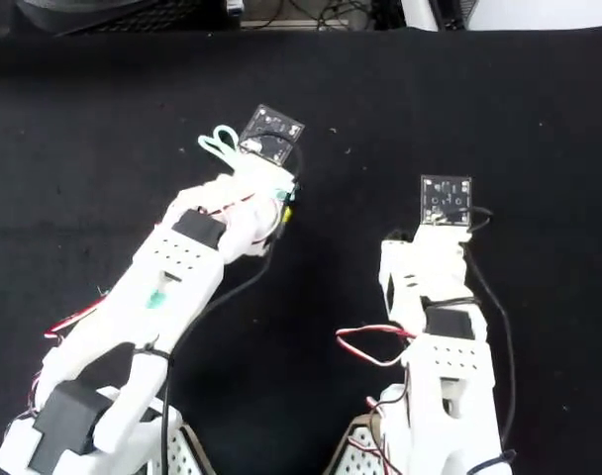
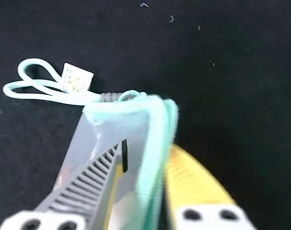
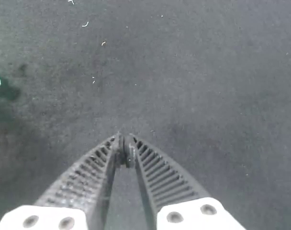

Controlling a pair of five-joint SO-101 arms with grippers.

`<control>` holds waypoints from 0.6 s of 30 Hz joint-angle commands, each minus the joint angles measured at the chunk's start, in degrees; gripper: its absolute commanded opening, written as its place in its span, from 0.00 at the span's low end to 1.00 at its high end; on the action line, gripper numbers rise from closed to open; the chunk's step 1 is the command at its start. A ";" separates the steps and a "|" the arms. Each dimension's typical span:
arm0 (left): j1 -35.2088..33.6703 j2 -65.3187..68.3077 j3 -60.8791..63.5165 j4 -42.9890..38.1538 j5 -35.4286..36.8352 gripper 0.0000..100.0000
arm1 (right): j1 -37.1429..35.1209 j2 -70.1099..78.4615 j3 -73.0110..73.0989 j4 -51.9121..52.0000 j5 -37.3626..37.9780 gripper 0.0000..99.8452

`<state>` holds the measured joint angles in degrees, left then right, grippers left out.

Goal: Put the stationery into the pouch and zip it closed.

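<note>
Left wrist view: left claw (image 2: 148,153) clamped on the pouch (image 2: 121,124), a translucent body with a mint-green edge. Grey finger on one face, yellow finger on the other. The pouch stands on edge between them, above the black surface (image 2: 231,72). A mint cord loop (image 2: 35,86) trails from the pouch's far end and lies flat on the surface, with a small white tag (image 2: 77,78) on it (print too small to make out). Dark and yellow shapes show through the pouch wall; cannot tell what they are.

Right wrist view: right claw (image 3: 125,151) closed, tips meeting, nothing between them, over bare black surface.

High view: left arm reaches toward the far middle, cord loop just beyond its claw. Right arm well apart from it.
</note>
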<state>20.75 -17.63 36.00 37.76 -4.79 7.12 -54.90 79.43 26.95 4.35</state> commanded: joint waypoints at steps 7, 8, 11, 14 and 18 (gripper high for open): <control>0.75 -0.53 -5.85 -0.35 0.62 0.26 | 0.53 -0.75 -0.31 -1.23 0.00 0.01; 0.57 -0.53 -6.64 -0.35 0.62 0.26 | 0.53 -0.75 -0.31 -1.23 0.00 0.01; 0.57 -0.53 -8.40 -0.35 0.62 0.26 | 0.53 -0.75 -0.31 -1.23 0.00 0.01; 0.48 -0.70 -11.56 3.69 0.26 0.26 | 0.53 -0.75 -0.31 -1.23 0.00 0.01; -3.74 -5.89 -16.66 18.73 -0.70 0.21 | 0.53 -0.75 -0.22 -1.23 -0.18 0.01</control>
<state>20.48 -18.51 25.36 46.81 -4.70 7.12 -54.90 79.43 26.95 4.35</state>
